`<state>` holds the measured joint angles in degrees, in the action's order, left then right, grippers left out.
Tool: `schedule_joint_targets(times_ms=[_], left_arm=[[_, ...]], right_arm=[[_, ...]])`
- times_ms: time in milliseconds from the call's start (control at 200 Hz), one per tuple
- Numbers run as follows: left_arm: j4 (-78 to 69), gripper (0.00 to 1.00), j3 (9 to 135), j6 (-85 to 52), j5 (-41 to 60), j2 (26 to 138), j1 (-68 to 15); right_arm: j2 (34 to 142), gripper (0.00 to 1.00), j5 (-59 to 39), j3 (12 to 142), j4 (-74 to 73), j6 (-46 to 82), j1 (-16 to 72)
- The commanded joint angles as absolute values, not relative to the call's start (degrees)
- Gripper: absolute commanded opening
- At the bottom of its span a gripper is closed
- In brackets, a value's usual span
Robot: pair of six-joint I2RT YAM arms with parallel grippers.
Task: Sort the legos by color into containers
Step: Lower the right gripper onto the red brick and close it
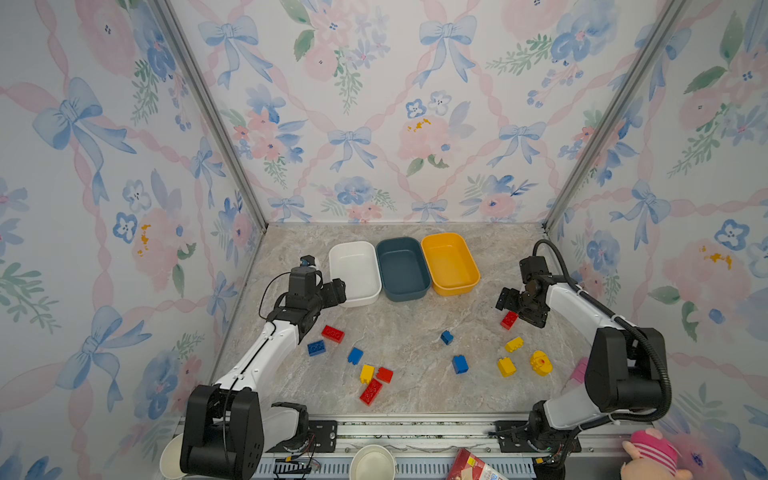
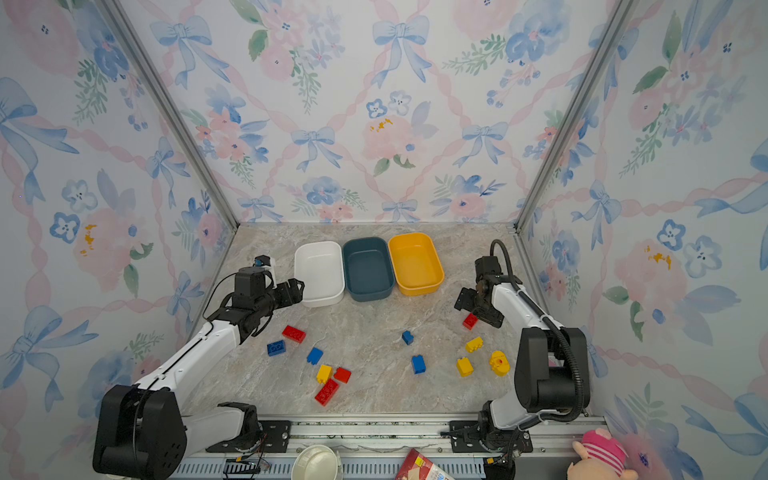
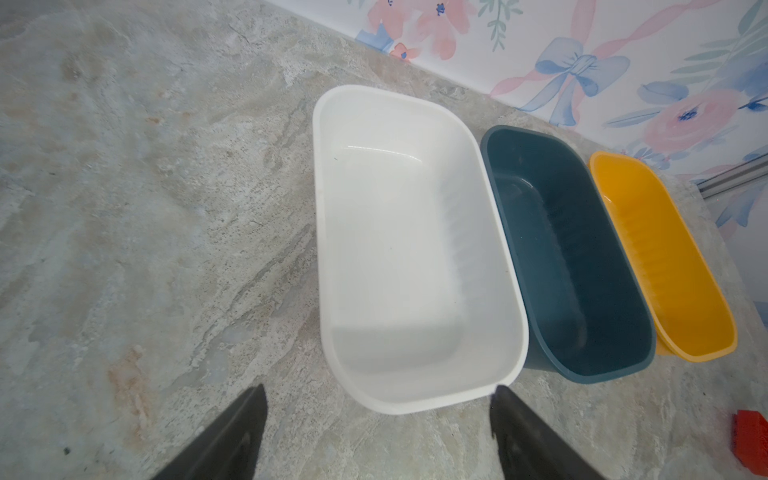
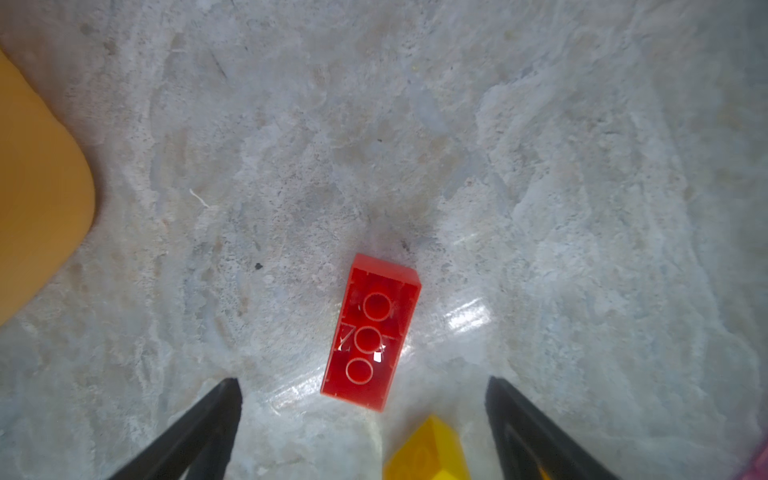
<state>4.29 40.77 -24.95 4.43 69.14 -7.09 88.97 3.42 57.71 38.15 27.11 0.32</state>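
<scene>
Far left, at the near corner of the white rounded plastic tub point(image 1: 355, 270): left hand point(image 1: 338, 290), jaws wide, empty. Next along, side by side: dark teal plastic tub point(image 1: 402, 268), yellow plastic tub point(image 1: 451, 264); all three empty. Mid marbled tabletop point(image 1: 407, 324): loose studded bricks point(image 1: 460, 364) in red, blue and yellow. Right side: right hand point(image 4: 362, 379), jaws wide, holding nothing, above a red studded plastic brick point(image 4: 372, 332) lying hollow side up, clear of both fingers. Long axis runs nearly along the hand's reach, just ahead between the jaws. Right arm far nearer; a grip across the narrow width looks likely.
</scene>
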Motion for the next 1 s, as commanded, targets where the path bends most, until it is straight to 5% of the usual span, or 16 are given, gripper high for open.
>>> schedule_joint_targets(times_ms=[0, 430, 990], left_arm=[[3.8, 0.86, 39.98, -25.58, 5.38, 68.2, -7.29], [3.79, 0.87, 39.94, -25.75, 5.19, 68.24, -7.56], [3.84, 0.87, 39.73, -26.01, 4.84, 67.73, -7.65]], right_arm=[[90.4, 0.92, 3.93, 56.43, 36.31, 29.29, -0.31], [95.23, 0.78, 3.12, 55.81, 31.9, 30.77, -0.59], [97.61, 0.38, 2.55, 55.98, 30.95, 30.91, -0.6]])
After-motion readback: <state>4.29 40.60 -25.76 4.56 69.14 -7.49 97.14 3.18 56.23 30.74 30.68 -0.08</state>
